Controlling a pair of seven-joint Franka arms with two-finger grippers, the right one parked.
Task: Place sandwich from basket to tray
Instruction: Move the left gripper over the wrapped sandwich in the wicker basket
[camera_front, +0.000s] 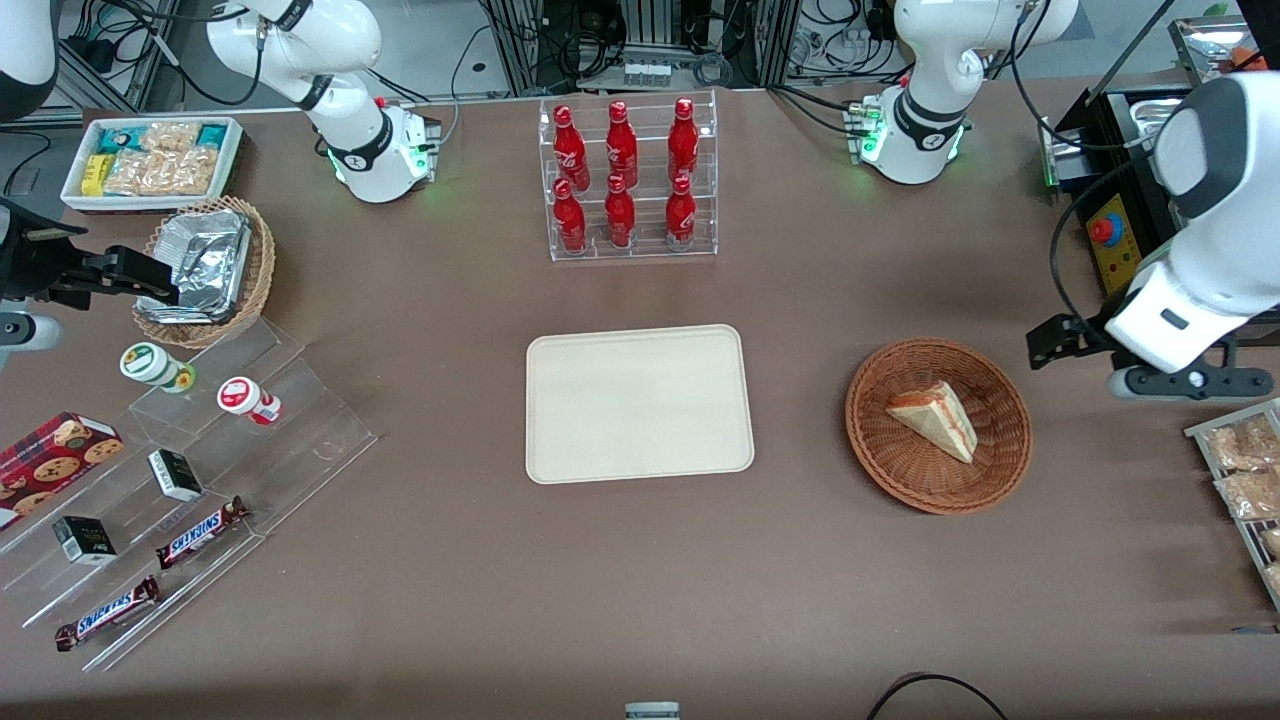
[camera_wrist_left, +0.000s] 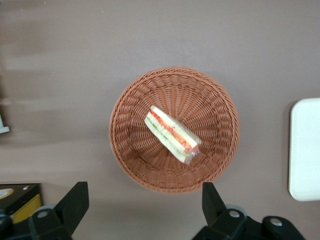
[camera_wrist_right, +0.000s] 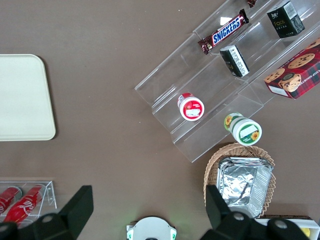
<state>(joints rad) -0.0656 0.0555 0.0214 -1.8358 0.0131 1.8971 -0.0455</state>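
Around the middle of the front view, the brown surface (camera_front: 640, 580) carries a clear rack (camera_front: 632, 180) with six red bottles (camera_front: 620, 212) at upper centre, and at lower left a clear stepped stand (camera_front: 215, 470) with two Snickers bars (camera_front: 203, 532), two small dark boxes (camera_front: 175, 475) and two round tubs (camera_front: 247, 400). A cookie box (camera_front: 55, 455) lies at the left edge, and at upper left a tan wicker basket with foil trays (camera_front: 205, 270) sits just below a white bin of snack packets (camera_front: 152, 160). Nothing lies between the cream tray (camera_front: 638, 403), at frame centre with nothing on it, and the reddish-brown basket (camera_front: 938, 425) at centre right. One sandwich (camera_front: 933, 418), wrapped in clear film, lies inside that basket on its woven floor. At the right edge the left arm's end effector (camera_front: 1050, 345) hangs above the bare surface just beside the basket, toward the working arm's end; in the wrist view its two dark fingers (camera_wrist_left: 75, 202) stand wide apart, holding nothing.
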